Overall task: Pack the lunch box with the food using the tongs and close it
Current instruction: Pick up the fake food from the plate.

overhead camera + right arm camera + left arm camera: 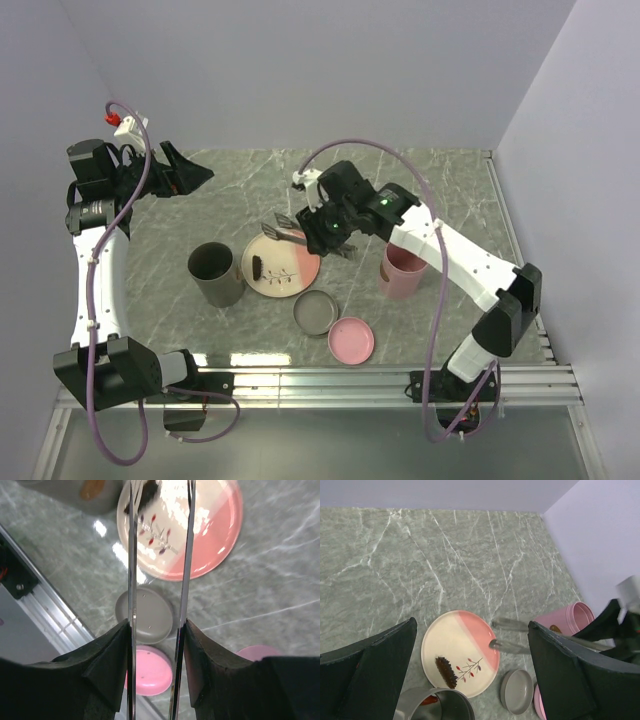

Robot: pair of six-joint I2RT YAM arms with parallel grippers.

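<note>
My right gripper (pixel 325 230) (pixel 156 640) is shut on the tongs (pixel 283 234) (pixel 189 555), one pad pressed on the outside of each silver arm. The arms stand apart, with nothing showing between their tips above the cream-and-pink plate (pixel 290 275) (pixel 455 635). One dark brown oblong piece of food (pixel 259 266) (pixel 446 672) lies on the plate. The lunch box shows as a grey container (pixel 215 273) and a pink container (pixel 403 270), each with a brownish patch on its outside. My left gripper (pixel 185 172) (pixel 472 625) hangs open and empty at the far left.
A grey lid (pixel 315 312) (pixel 150 615) and a pink lid (pixel 351 340) (pixel 150 672) lie near the front edge, between the containers. A metal rail (pixel 380 380) runs along the table's near edge. Walls close in at the back and right.
</note>
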